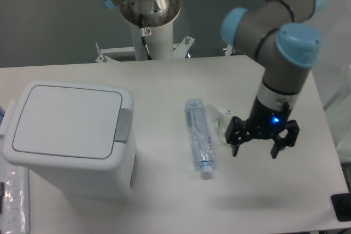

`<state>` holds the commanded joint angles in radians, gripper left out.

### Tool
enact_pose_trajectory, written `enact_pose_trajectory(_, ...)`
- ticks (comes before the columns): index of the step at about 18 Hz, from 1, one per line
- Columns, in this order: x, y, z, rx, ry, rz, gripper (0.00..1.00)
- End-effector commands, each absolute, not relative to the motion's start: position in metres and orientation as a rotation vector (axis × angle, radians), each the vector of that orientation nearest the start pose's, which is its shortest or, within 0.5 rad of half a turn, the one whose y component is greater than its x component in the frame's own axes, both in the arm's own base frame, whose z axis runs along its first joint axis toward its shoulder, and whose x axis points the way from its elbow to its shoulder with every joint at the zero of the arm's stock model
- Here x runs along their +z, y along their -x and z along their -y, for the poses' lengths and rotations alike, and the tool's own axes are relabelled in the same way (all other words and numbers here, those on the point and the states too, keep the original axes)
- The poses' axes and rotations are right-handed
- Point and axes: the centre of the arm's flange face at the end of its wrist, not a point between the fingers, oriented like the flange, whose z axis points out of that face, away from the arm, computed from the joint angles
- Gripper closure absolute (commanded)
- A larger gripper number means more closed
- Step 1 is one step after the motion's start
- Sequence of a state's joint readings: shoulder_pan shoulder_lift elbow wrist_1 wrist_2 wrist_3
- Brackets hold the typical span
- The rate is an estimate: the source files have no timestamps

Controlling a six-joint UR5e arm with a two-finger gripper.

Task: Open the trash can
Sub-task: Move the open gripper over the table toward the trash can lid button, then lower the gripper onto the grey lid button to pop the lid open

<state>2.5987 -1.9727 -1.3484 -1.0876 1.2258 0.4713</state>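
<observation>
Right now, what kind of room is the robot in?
Probably a robot lab. A robot arm with a claw works over a plain white table holding only test things: a trash can, an empty plastic bottle and a crumpled clear plastic wrapper.
</observation>
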Motion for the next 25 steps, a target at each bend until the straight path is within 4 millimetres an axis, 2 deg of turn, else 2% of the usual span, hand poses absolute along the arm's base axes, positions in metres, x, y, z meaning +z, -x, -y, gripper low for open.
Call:
enact_pose_trajectory(1, 0.427, 0.485, -0.499, -0.100, 2.574, 0.692, 0.00)
enact_pose_trajectory(3, 0.456, 0.467, -0.500, -0.109, 2.526, 0.670, 0.00)
enact_pose_trajectory(6, 0.482, 0.435, -0.513, -0.113, 2.507, 0.601, 0.00)
enact_pose_trajectory(8, 0.486, 0.416, -0.523, -0.129, 2.512, 0.562, 0.00)
enact_pose_trajectory(12, 0.486, 0.399, -0.532, -0.159, 2.528, 0.535, 0.00)
enact_pose_trajectory(19, 0.493, 0.388, -0.529, -0.206, 2.552, 0.545, 0.00)
enact_pose_trajectory(21, 0.499, 0.376, -0.529, -0.209, 2.557, 0.530, 0.00)
enact_pose_trajectory(25, 0.499, 0.355, -0.538, -0.236, 2.586, 0.502, 0.00)
